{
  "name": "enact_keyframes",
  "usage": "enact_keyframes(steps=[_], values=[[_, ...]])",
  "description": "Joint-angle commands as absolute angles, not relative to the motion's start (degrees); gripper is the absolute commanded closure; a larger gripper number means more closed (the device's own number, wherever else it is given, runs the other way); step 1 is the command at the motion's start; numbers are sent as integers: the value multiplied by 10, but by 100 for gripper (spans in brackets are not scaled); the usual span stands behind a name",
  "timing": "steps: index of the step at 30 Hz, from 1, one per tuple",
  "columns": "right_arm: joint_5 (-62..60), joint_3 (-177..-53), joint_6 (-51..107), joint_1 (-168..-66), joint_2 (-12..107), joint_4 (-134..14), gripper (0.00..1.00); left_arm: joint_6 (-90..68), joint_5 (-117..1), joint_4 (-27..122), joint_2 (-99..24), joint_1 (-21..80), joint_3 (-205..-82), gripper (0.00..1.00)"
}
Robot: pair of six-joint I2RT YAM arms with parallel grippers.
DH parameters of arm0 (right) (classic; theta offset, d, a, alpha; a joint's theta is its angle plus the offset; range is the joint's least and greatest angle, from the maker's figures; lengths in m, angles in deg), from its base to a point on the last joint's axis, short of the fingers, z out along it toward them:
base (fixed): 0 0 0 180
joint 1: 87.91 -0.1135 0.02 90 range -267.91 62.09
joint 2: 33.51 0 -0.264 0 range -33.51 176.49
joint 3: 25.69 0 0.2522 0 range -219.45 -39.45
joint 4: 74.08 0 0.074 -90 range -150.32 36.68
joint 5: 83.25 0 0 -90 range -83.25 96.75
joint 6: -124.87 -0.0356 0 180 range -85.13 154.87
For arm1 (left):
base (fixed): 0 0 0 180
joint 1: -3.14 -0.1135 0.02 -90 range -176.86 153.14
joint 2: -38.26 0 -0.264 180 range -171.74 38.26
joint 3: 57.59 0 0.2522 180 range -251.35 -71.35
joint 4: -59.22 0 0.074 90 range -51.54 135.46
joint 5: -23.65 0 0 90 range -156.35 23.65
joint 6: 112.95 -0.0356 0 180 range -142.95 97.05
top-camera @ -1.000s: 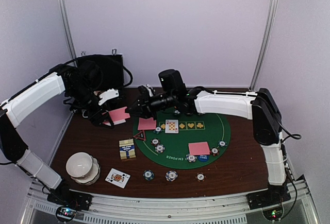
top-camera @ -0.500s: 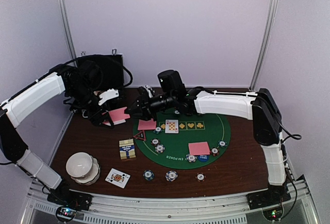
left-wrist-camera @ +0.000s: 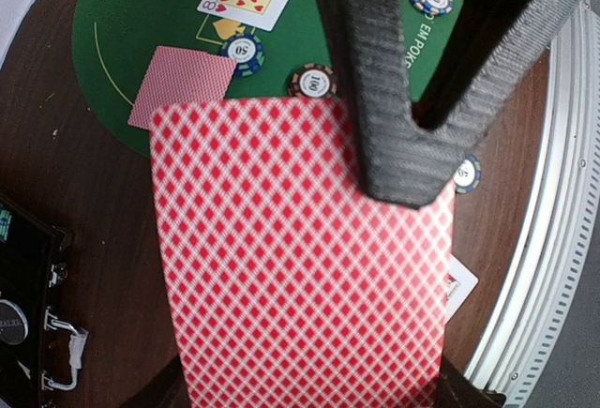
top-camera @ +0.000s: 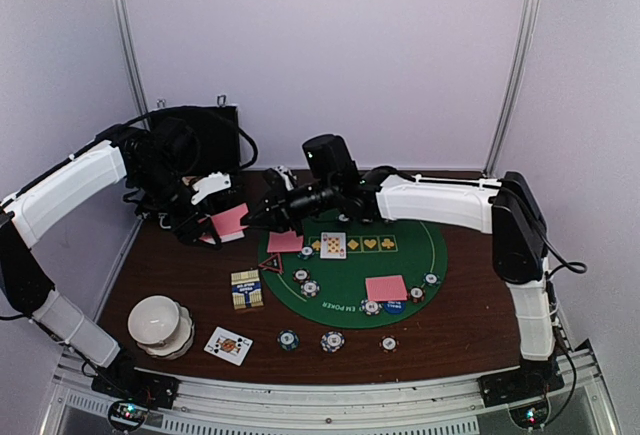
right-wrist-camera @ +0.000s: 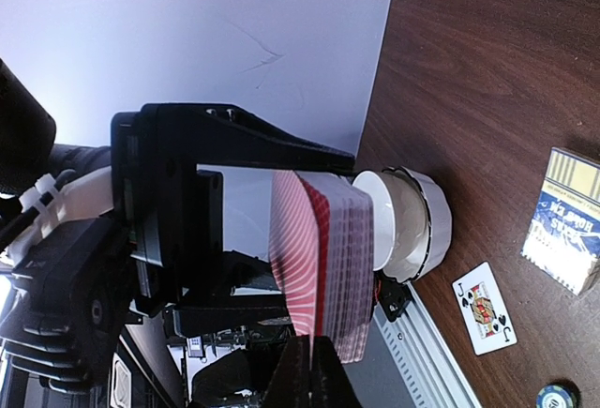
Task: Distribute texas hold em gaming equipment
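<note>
Above the desk [top-camera: 150, 285], left of the green mat [top-camera: 410, 255], the left tool [top-camera: 210, 218] grasps the pink-backed deck [top-camera: 232, 222]. The right tool [top-camera: 256, 217] is clenched at its edge; best draw off only the top one, slowly

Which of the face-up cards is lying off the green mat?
The jack, on bare wood beside the white bowl stack. The other face-up card, the eight of hearts, sits on the green mat.

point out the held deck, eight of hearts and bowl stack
held deck [left-wrist-camera: 281, 267], left wrist view, top card's back
eight of hearts [left-wrist-camera: 246, 0], left wrist view, face centre
bowl stack [top-camera: 155, 319], top external view, dome top
</note>
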State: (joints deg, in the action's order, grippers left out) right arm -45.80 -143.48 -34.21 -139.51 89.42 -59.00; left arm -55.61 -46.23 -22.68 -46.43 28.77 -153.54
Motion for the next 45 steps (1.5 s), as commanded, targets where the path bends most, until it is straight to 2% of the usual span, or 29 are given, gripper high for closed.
enact_keyframes(steps=[1,13,19,23,28,30,34,39,45], values=[[-462,-1432,-316,-1377,847,-564,100,-564,-465,-222,-460,288,-1542,100],[-465,-1378,-267,-1324,785,-501,100,-564,-464,-223,-459,288,-1541,100],[-446,-1366,-160,-1279,738,-363,100,-565,-472,-222,-462,288,-1539,100],[-392,-1402,-40,-1256,732,-231,100,-564,-478,-223,-462,288,-1537,100],[-161,-1487,192,-1261,764,-31,100,-564,-479,-223,-462,288,-1538,100],[-12,-1477,265,-1277,768,-21,100,-563,-479,-223,-463,288,-1538,100],[192,-1422,415,-1330,773,-76,100,-560,-477,-223,-462,288,-1538,100],[331,-1326,589,-1393,789,-219,100,-560,-478,-225,-459,288,-1539,100],[398,-1288,688,-1416,846,-288,100,-560,-474,-229,-456,288,-1540,100]])
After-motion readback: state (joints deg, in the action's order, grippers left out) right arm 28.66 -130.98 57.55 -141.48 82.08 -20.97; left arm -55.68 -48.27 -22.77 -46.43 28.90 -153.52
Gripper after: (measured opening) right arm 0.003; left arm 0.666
